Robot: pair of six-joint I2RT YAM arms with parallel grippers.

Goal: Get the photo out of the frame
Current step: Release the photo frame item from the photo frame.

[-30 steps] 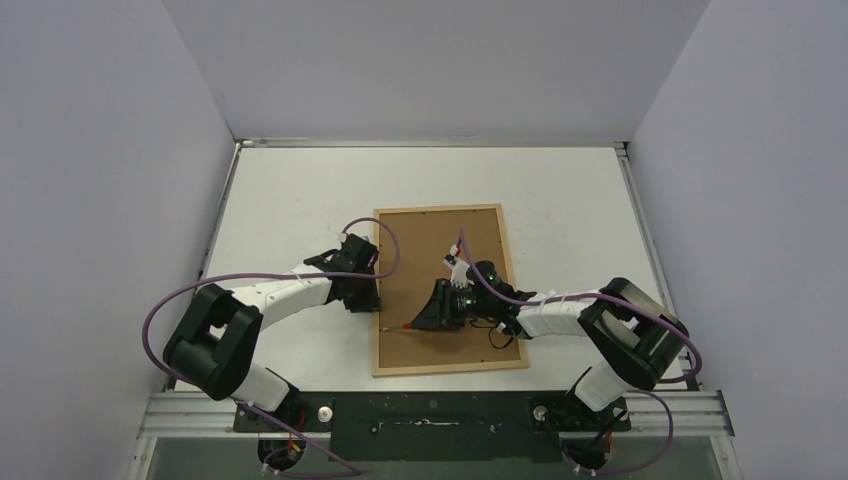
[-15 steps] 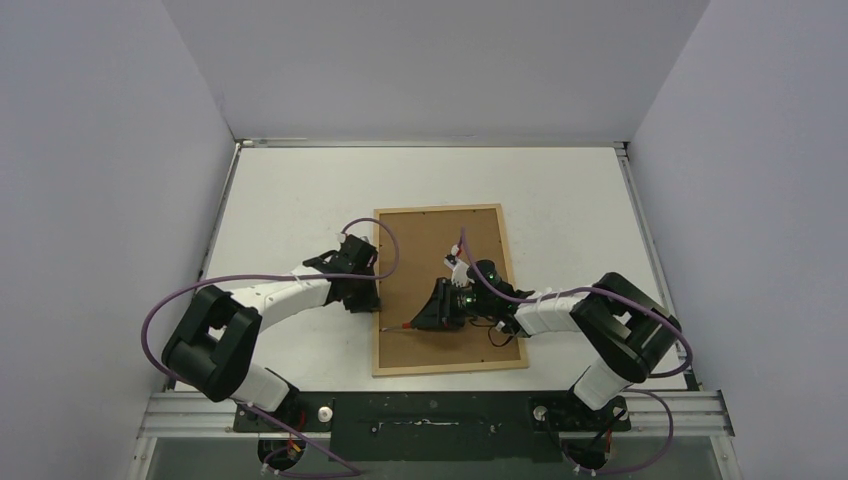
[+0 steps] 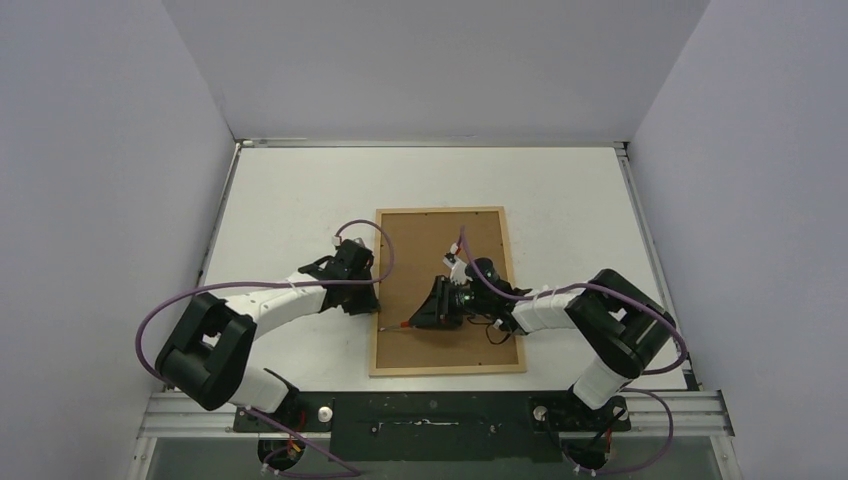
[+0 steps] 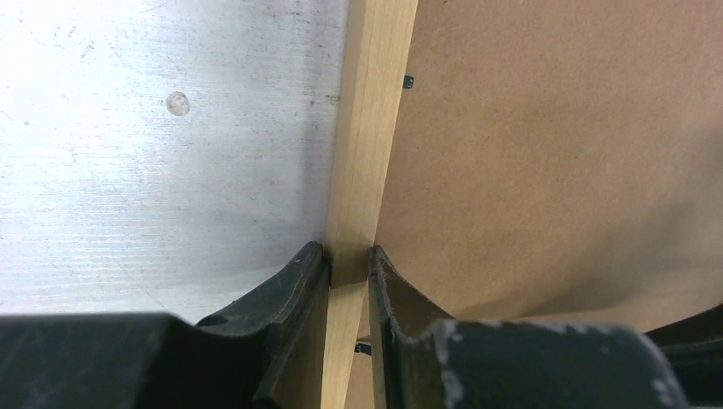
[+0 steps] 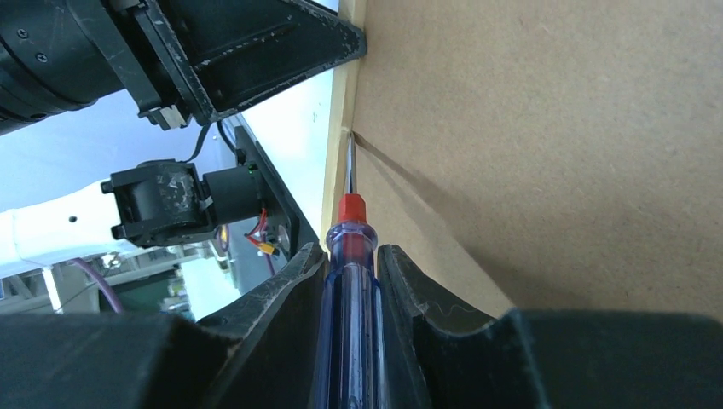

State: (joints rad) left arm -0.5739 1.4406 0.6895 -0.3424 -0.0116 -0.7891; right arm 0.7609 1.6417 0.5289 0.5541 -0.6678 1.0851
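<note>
White table [image 3: 290, 200] carries the frame [image 3: 440, 211]. Left tool [image 4: 348, 252] pinches its rail. Right tool [image 5: 352, 252] clamps a screwdriver [image 5: 349, 290] with its tip at the rail's inner edge, beside the backing panel [image 3: 430, 250], which is not yet out.

Top external: mounted high above and behind arm bases, tilted down and forward; takes in whole tabletop [image 3: 300, 190] from afar.

Left wrist: very close, aimed down past own fingers [image 4: 290, 290] at left rail of frame [image 4: 367, 153]; tabletop on one side, brown backing [image 4: 554, 170] on other.

Right wrist: equally close, low over backing, sighting along screwdriver [image 5: 349, 281] toward same rail, left arm [image 5: 170, 200] beyond.

Shared by all three: frame's left rail and adjoining backing.
</note>
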